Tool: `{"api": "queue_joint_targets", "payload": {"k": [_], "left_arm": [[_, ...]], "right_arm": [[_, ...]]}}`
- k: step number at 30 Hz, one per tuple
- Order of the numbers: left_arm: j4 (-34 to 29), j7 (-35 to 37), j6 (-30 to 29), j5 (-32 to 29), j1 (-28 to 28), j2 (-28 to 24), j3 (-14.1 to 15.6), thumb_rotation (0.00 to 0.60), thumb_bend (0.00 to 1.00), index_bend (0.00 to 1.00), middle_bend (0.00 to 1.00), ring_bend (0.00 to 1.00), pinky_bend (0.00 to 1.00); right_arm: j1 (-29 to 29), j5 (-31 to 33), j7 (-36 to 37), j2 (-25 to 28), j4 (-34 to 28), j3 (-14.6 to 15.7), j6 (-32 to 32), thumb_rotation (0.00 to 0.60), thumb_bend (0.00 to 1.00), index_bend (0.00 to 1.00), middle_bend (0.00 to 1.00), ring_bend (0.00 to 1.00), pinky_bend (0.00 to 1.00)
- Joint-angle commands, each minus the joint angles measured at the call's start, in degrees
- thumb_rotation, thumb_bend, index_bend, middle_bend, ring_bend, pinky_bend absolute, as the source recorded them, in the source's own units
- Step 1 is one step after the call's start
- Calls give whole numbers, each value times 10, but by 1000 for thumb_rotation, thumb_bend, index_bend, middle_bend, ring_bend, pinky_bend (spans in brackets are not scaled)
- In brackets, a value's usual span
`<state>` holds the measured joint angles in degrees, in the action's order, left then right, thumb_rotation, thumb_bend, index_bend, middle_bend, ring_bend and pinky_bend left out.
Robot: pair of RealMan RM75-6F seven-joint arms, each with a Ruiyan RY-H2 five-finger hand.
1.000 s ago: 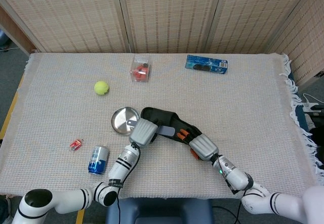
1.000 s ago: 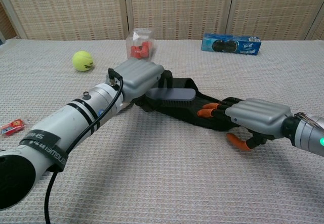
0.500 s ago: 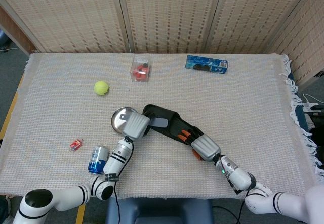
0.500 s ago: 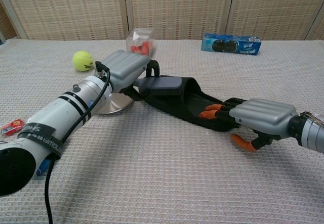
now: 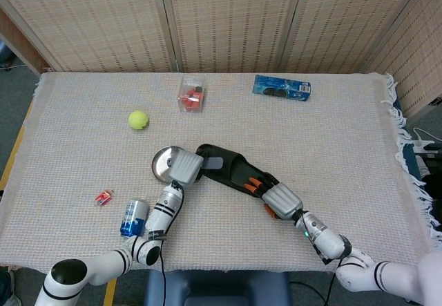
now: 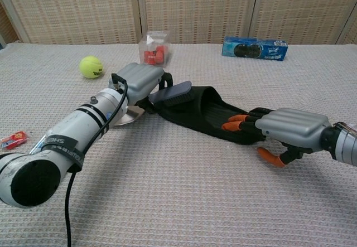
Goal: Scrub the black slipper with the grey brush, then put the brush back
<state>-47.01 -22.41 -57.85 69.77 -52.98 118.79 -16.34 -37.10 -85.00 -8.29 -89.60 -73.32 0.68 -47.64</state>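
Mid-table, on the woven cloth (image 5: 331, 154): black slipper (image 6: 207, 113), lying slantwise, flat and floppy, toe strap toward the left hand (image 6: 139, 78), heel end under the right hand (image 6: 290, 125). Grey brush (image 6: 172, 93) gripped in the left hand, tilted, bristles down on the strap end. Right hand pressing down on the heel, orange fingertips (image 6: 234, 123) spread across the sole. Likely mid-scrub. Best done with short strokes along the slipper's length, bristles kept flat rather than on one edge, and firm pressure held at the heel so the soft sole does not bunch or slide. Worth minding the steel dish (image 5: 163, 161) just beside the left hand.
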Motion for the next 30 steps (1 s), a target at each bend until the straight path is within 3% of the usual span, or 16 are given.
{"api": "queue_joint_targets", "payload": {"k": [1,7,13,21,30], "left_arm": [[-23,-1,-8,8,2,2,6,600,460,499,575,740,990],[-51,-38,-50,37,0,15,16,600,461,510,587,740,989],[-34,-60,-46,36,-7,27,12,600,463,519,600,740,989],[56,-120,-36,57,-23,47,34,600,485,530,617,741,991],[129,-119,-32,68,-29,63,38,600,491,538,623,741,991]], "right_arm": [[-1,1,1,0,0,1,1,600,604,111,21,0,0],[-2,2,0,1,-5,2,-1,600,603,111,20,0,0],[-1,0,-2,6,-12,5,-4,600,604,111,20,0,0],[-3,3,8,12,-17,4,-3,600,604,111,20,0,0],[-4,2,18,18,-16,7,-2,600,604,112,20,0,0]]}}
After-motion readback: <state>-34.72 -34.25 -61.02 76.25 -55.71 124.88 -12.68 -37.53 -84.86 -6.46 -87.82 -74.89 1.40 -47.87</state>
